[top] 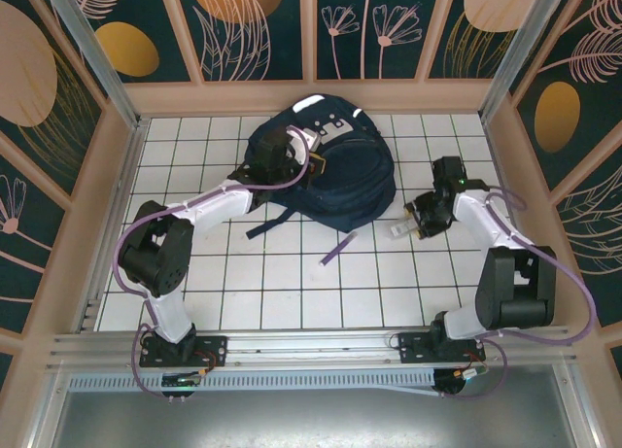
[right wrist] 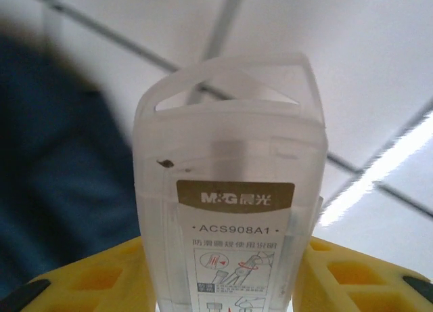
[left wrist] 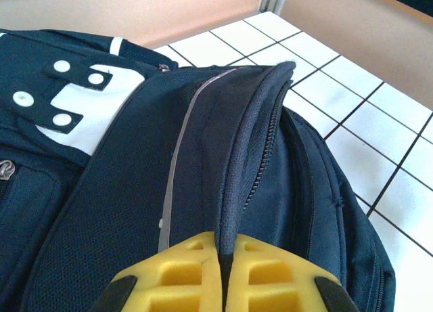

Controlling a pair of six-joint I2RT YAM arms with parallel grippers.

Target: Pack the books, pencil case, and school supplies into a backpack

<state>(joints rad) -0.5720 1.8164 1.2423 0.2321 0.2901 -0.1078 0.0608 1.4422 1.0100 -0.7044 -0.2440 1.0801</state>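
The navy backpack (top: 330,166) lies at the back middle of the white tiled table. My left gripper (top: 292,149) rests on its left side; in the left wrist view its yellow fingers (left wrist: 183,271) are shut on a fold of backpack (left wrist: 122,190) fabric beside the zipper (left wrist: 267,149). My right gripper (top: 425,218) hovers just right of the bag, shut on a clear-plastic stationery pack (top: 404,229). The pack (right wrist: 230,183), with a printed label, stands between the yellow pads (right wrist: 101,285). A slim purple pen (top: 337,248) lies on the tiles in front of the bag. The books are out of view.
A dark strap (top: 267,221) trails from the bag toward the left arm. Wooden walls (top: 321,96) close in the table at the back and both sides. A metal rail (top: 311,343) runs along the near edge by the arm bases.
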